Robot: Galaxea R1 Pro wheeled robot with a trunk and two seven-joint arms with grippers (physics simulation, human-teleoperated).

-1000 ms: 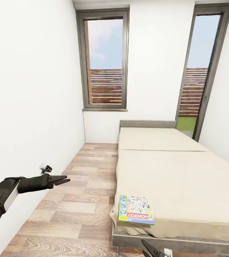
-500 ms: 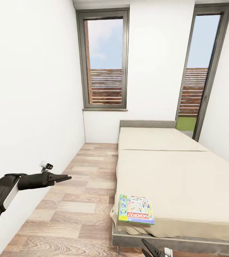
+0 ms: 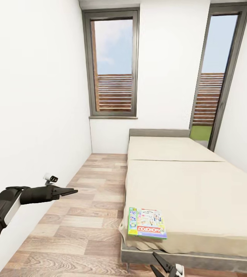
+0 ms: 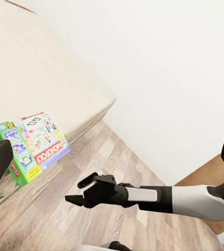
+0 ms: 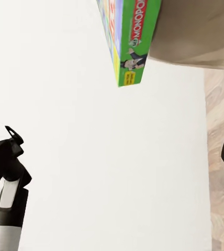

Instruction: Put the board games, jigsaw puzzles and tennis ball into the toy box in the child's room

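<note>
my left gripper (image 3: 72, 191) hovering lower left over floor (image 3: 89, 200), fingers apart, right gripper (image 3: 162, 265) at bottom edge, jaws apart, Monopoly box (image 3: 146, 223) lying on bed (image 3: 192, 184) corner

Bright even daylight, sharp renders, soft shadows

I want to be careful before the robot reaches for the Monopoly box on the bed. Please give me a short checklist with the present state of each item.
1. Monopoly box lies flat on the near corner of the bed: ok.
2. Nothing rests on top of the box: ok.
3. Right gripper is open, below the bed's edge near the box: ok.
4. Right gripper is above the mattress for a grasp: not ok.
5. Left gripper is open, over the floor, apart from the bed: ok.
6. Second board game on the bed: none in view.
</note>
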